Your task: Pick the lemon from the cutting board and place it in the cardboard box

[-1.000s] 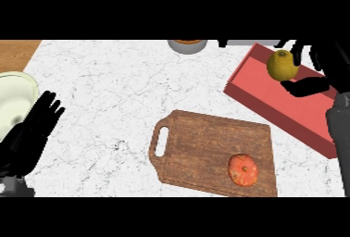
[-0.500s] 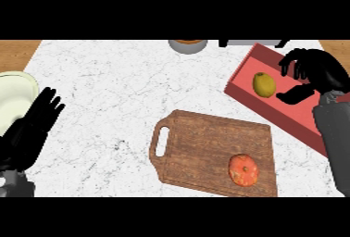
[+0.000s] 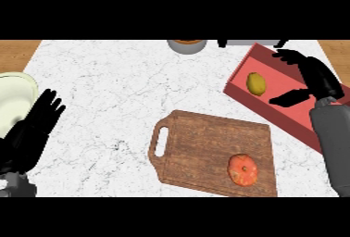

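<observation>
1. Yellow and smooth, the lemon [image 3: 255,84] is a small oval with slightly pointed ends, its long axis running roughly up and down in the head view, with a dull, olive-tinged shade on its skin.
2. It lies inside the cardboard box [image 3: 239,91], which shows as a red, shallow tray with raised walls, set at an angle on the right side of the counter.
3. Nothing touches the lemon; it sits alone on the box floor near the box's left wall.
4. The right hand [image 3: 315,79] is above the box to the right of the lemon, its fingers spread wide and its thumb pointing left toward the fruit, holding nothing.
5. A clear gap of red box floor separates the thumb tip from the lemon.
6. The wooden cutting board [image 3: 205,148] lies on the marble counter [image 3: 116,92] below and left of the box, its handle slot at the left end.
7. An orange-red tomato [image 3: 242,170] rests on the board's lower right part.
8. The left hand [image 3: 33,134] rests open at the left edge, fingers straight and pointing up, empty.
9. A pale green plate [image 3: 14,99] shows at the left edge just beside that hand.
10. A round bowl [image 3: 186,45] is partly visible at the counter's top edge.
</observation>
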